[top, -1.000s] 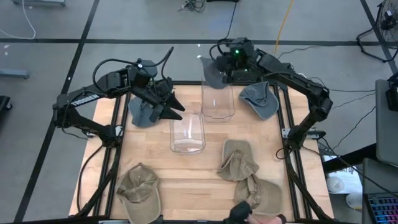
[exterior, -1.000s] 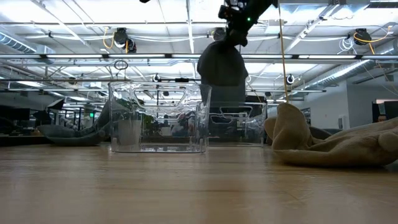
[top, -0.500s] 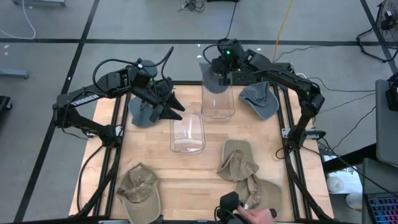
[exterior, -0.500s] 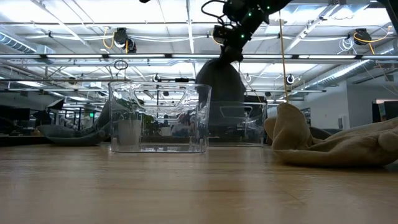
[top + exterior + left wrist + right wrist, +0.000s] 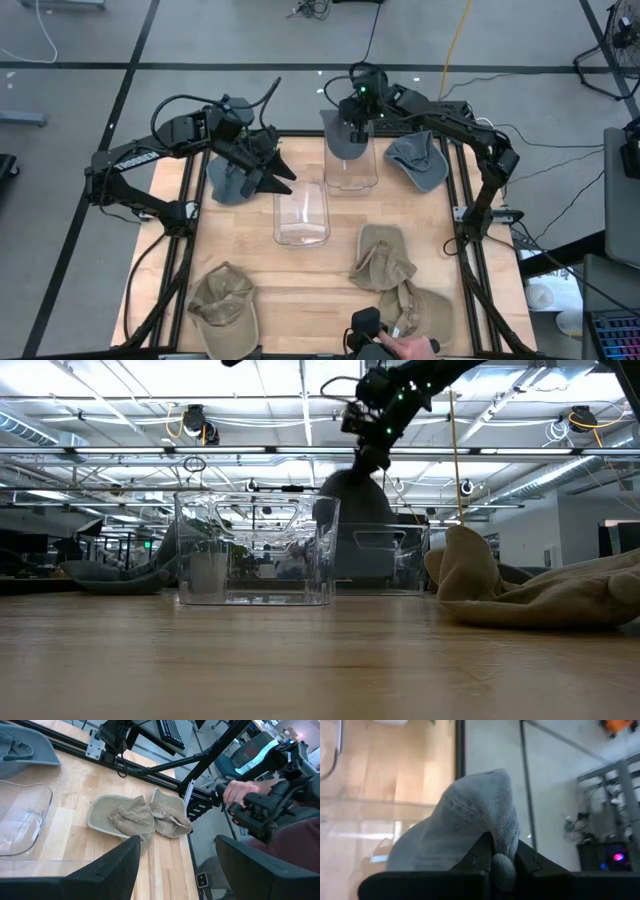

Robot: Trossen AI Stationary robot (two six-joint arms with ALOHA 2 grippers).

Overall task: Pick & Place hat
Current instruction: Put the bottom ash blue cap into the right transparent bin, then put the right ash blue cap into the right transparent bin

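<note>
My right gripper is shut on a grey hat, which hangs over the far end of the far clear bin. In the low view the hat hangs below the gripper; its lower part is seen through the bin's walls. My left gripper is open and waits above the table's far left, beside a second grey hat that lies flat on the wood. In the left wrist view its fingers touch nothing. My right gripper pinches a bunched fold of the grey hat's cloth between its two fingers, coming from above. The hat's crown hangs below the fingers, lifted clear of the table. Whether its lower edge touches the bin, I cannot tell.
A nearer clear bin stands mid-table. A third grey hat lies at the far right. Tan hats lie at the near right and near left. A person's hand with a dark device is at the near edge.
My right gripper has moved toward the table's left and near side and down, still shut. It has carried the grey hat further down over the far bin. The person's hand at the near edge has shifted.
</note>
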